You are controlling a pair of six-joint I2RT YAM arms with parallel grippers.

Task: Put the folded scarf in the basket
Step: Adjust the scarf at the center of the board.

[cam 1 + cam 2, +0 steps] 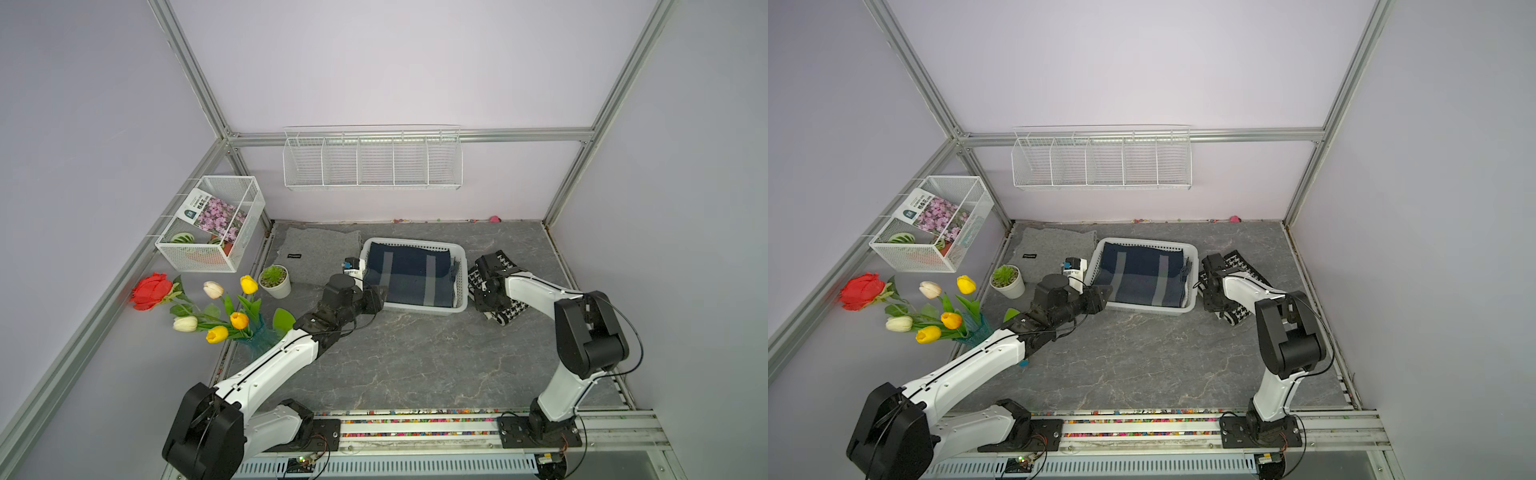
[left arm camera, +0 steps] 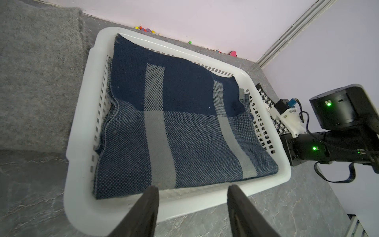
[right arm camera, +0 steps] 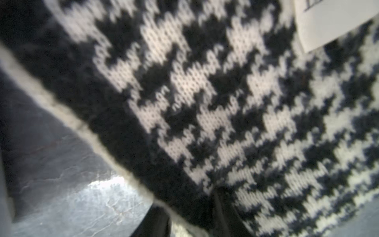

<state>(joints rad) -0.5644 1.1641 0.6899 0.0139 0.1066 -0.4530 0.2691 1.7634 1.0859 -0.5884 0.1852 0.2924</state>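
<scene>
The houndstooth scarf (image 1: 513,311), just right of the basket (image 1: 415,309), is straddled by the right gripper (image 3: 187,200), jaw closure not discernible; the left gripper's (image 2: 192,187) jaws are parted.

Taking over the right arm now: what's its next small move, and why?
Probably close the right claw firmly on the edge of the black-and-white scarf: it lies on the table beside the basket, not in it, and its edge appears to sit between the claw's fingers.

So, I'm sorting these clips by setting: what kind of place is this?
Probably a lab robot cell dressed up as a home corner: an aluminium frame with plain lilac panels, robot arms bolted to a rail, and props like flowers and a wire rack.
</scene>
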